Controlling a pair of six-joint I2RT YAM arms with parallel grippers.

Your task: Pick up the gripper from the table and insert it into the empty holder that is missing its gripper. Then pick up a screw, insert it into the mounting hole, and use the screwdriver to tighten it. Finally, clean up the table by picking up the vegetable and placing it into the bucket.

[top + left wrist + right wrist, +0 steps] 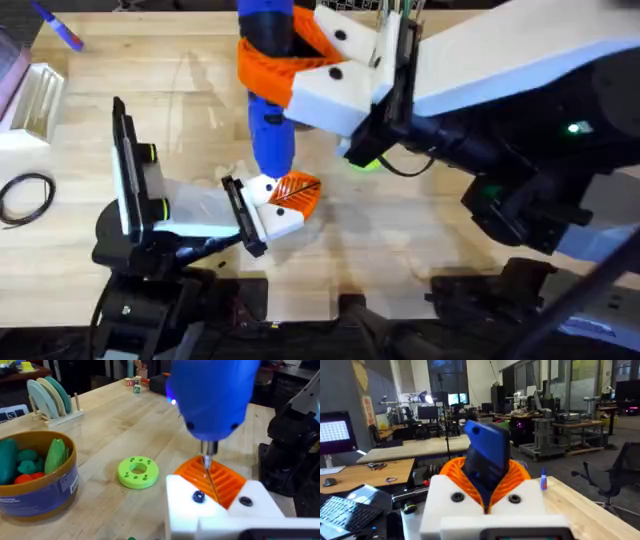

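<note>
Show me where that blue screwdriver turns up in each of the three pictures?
Overhead: the screwdriver stands upright at top centre, held in the right pincer.
Left wrist: it looms at top centre, its metal tip down on orange ribs.
Right wrist: its body rises at centre, clamped between orange pads.
Shared landmark: the orange ribbed pads.

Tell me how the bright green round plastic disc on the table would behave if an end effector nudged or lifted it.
The bright green round plastic disc lies flat on the wooden table, so it would probably slide rather than roll. It looks like rigid, light plastic. Its low profile may make it awkward to pinch.
</note>
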